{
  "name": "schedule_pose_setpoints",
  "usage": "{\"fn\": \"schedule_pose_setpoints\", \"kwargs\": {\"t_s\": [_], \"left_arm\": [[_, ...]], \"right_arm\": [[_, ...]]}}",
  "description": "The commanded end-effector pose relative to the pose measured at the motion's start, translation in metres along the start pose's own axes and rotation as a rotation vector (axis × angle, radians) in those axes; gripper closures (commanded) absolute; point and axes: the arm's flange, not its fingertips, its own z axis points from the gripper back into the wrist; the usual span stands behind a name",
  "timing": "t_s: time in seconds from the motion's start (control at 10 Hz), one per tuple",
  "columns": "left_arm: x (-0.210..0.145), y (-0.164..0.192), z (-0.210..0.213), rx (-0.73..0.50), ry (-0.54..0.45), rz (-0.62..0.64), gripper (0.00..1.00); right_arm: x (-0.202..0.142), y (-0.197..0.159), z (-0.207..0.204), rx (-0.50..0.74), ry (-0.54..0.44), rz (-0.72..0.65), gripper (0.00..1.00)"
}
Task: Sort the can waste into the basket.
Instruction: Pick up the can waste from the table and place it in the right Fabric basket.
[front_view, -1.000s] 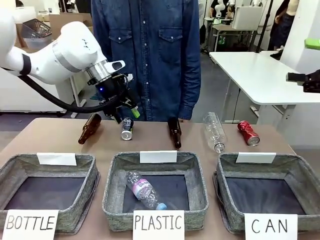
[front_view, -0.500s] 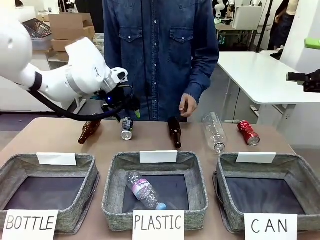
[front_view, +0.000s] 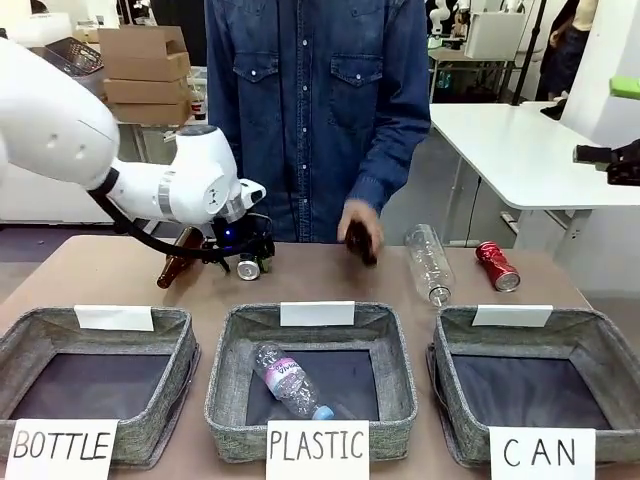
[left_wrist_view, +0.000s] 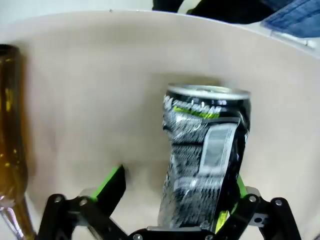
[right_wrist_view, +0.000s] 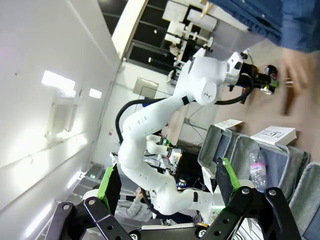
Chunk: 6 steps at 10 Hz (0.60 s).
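The left arm has come down from its hover to the table, and the left end effector (front_view: 243, 258) now straddles the black can (left_wrist_view: 205, 160), which lies on its side at the far edge, left of centre, just right of a brown bottle (front_view: 175, 262). Seen from the wrist, the jaws are drawing in but not yet clenched: one green pad is against the can's side, while the other still shows a gap. So I'd say the grasp is starting rather than made. Meanwhile the person's hand (front_view: 358, 232) has reached in and taken the second brown bottle (front_view: 362, 245), which lay mid-table a moment ago; both are blurred with motion. The red can (front_view: 497, 266) lies untouched at the far right, beside a clear plastic bottle (front_view: 428, 262). The CAN basket (front_view: 590, 325), near right, holds nothing yet. The right end effector (right_wrist_view: 167, 182) is released, its fingers spread on nothing. By my reckoning the first can is about to be lifted, with the whole width of the table still to cross.
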Motion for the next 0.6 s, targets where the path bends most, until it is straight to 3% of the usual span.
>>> {"fn": "schedule_pose_setpoints", "kwargs": {"t_s": [0.0,0.1,0.2,0.4,0.5], "left_arm": [[0.024,-0.024,-0.007,0.002,-0.016,-0.005,0.55],[0.023,-0.025,-0.004,-0.024,-0.062,-0.024,0.60],[0.022,-0.025,-0.001,-0.026,-0.078,-0.019,1.00],[0.022,-0.020,0.005,-0.013,-0.069,-0.003,1.00],[0.020,-0.018,0.010,-0.005,-0.066,-0.003,0.85]], "right_arm": [[0.003,0.000,-0.002,0.026,-0.011,0.029,0.00],[0.003,0.000,-0.002,0.026,-0.011,0.029,0.00],[0.003,0.000,-0.002,0.026,-0.011,0.029,0.00],[0.003,0.000,-0.002,0.026,-0.011,0.029,0.00],[0.003,0.000,-0.002,0.026,-0.011,0.029,0.00]]}}
